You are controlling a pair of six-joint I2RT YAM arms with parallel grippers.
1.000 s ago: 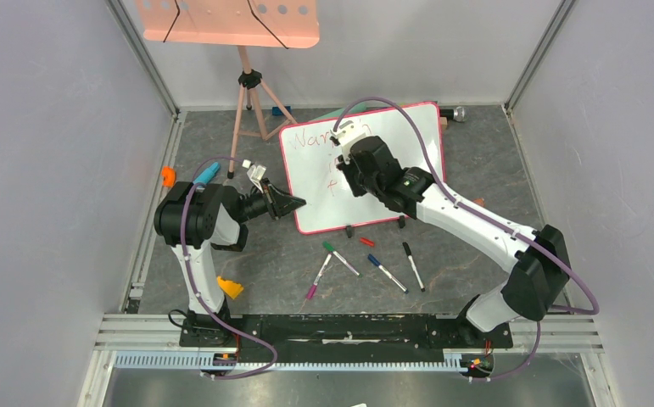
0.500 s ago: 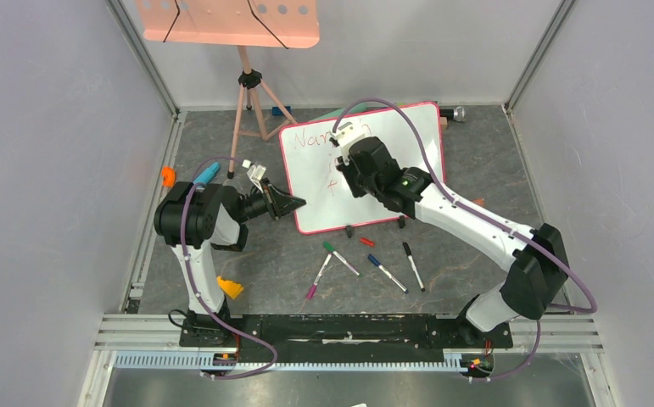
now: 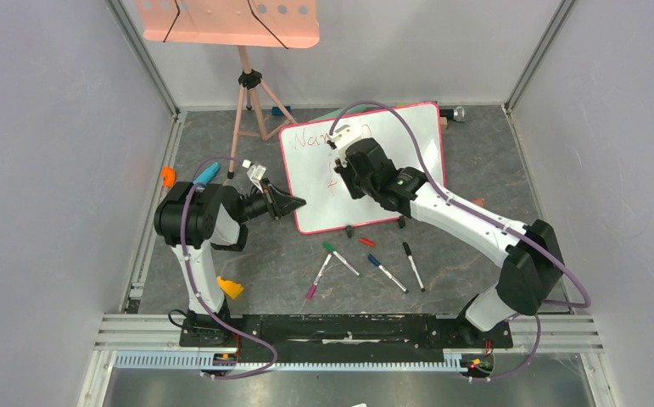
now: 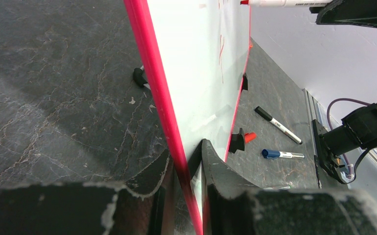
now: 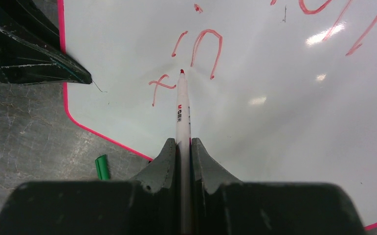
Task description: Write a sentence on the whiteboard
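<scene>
Grey desk (image 3: 476, 144) carries the whiteboard (image 3: 310, 203); the left end effector (image 4: 185, 164) clamps its rim to steady it while the right end effector (image 5: 182, 144) grasps a red marker (image 5: 182, 107), tip amid strokes of the sentence (image 5: 219, 48).

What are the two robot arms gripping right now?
Left gripper: jaws shut on the glossy white pink-rimmed whiteboard.
Right gripper: jaws shut on a slim white red-tipped marker.
</scene>
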